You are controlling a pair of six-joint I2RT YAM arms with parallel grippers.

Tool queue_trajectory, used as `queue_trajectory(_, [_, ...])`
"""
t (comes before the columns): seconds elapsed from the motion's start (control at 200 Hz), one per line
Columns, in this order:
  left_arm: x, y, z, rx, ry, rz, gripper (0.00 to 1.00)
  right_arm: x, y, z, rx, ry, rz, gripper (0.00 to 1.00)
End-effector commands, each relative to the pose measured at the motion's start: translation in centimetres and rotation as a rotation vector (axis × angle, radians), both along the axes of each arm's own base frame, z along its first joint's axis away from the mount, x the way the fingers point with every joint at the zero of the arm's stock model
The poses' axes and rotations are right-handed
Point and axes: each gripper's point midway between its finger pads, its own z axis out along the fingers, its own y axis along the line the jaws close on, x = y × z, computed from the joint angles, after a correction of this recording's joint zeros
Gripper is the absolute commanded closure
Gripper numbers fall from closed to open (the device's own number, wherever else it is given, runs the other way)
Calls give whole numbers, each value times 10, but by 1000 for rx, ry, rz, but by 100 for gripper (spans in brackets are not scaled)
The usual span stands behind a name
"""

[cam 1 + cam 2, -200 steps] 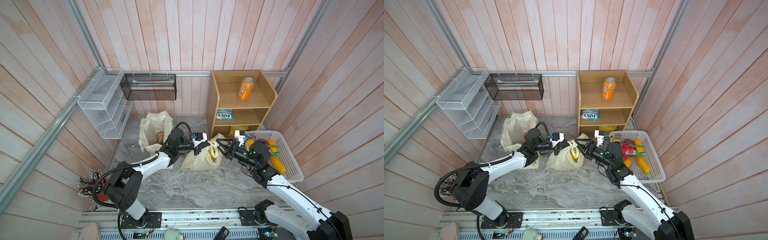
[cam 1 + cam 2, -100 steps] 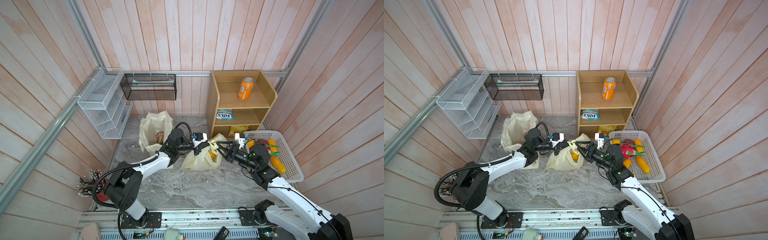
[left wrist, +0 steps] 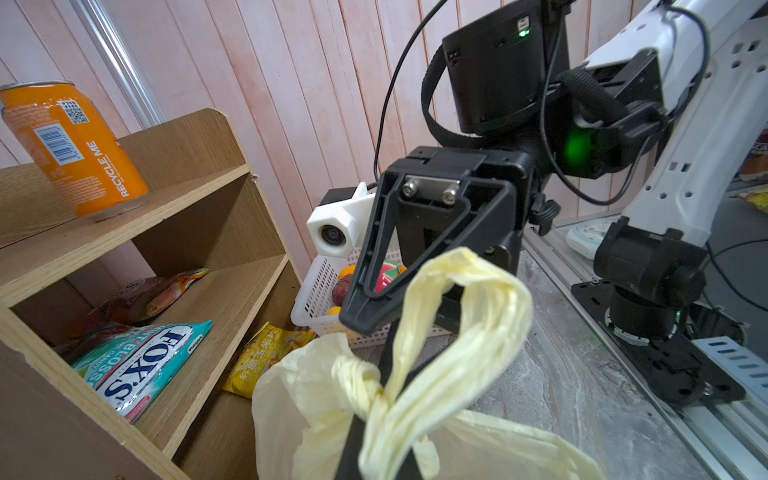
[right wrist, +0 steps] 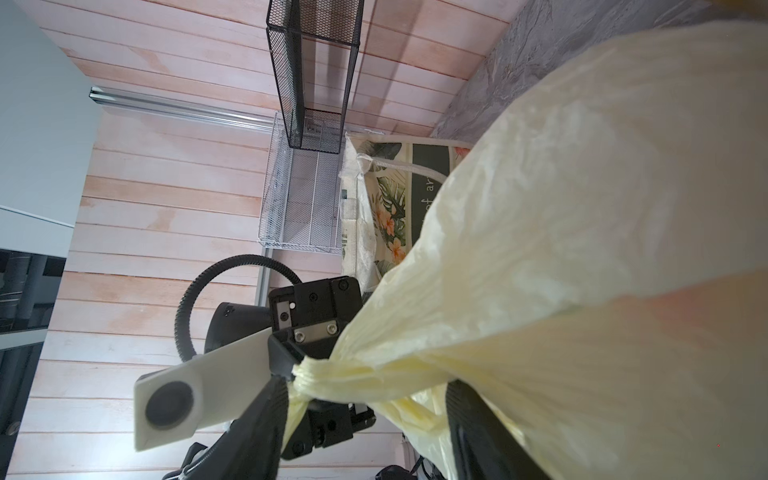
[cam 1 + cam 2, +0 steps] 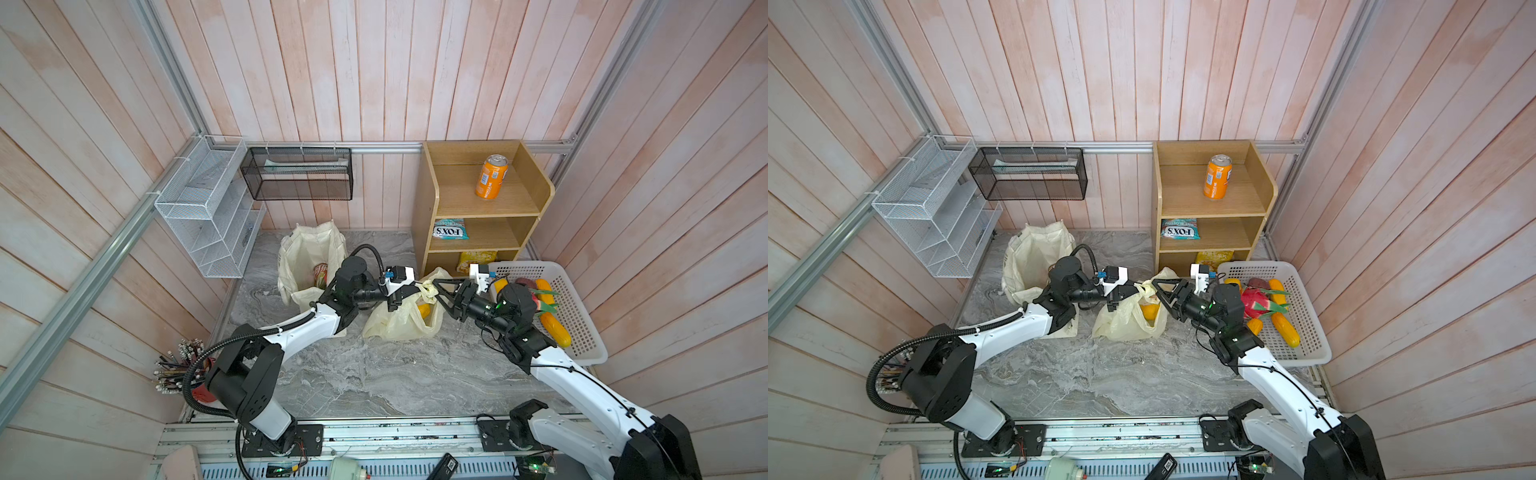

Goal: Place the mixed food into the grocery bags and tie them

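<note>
Mid-tabletop, the plastic bag (image 5: pixel 395 326) sits slumped. The left gripper (image 5: pixel 417 287) is clamped on its twisted handle, and the right gripper (image 5: pixel 439 296) has its fingers apart around that handle. The canvas tote (image 5: pixel 309 249) stands near the back edge.

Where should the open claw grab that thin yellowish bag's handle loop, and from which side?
Probably the plastic bag's handle loop, gripped across its band from the basket side. It stands upright, gathered narrow, facing the right gripper's open jaws; the left gripper pinches the bunched plastic at its base.
</note>
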Motion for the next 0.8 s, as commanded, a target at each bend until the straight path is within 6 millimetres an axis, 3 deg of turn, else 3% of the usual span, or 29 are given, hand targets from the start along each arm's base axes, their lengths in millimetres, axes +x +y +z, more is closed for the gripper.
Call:
queue_trajectory(0.0, [-9,1,4,-2,-23,-32,100,2,3,18,21,-60,15,38])
queue_trajectory(0.795, [-12,-6,-14,78,-51,-80,100,18,29,20,33,-66,93,41])
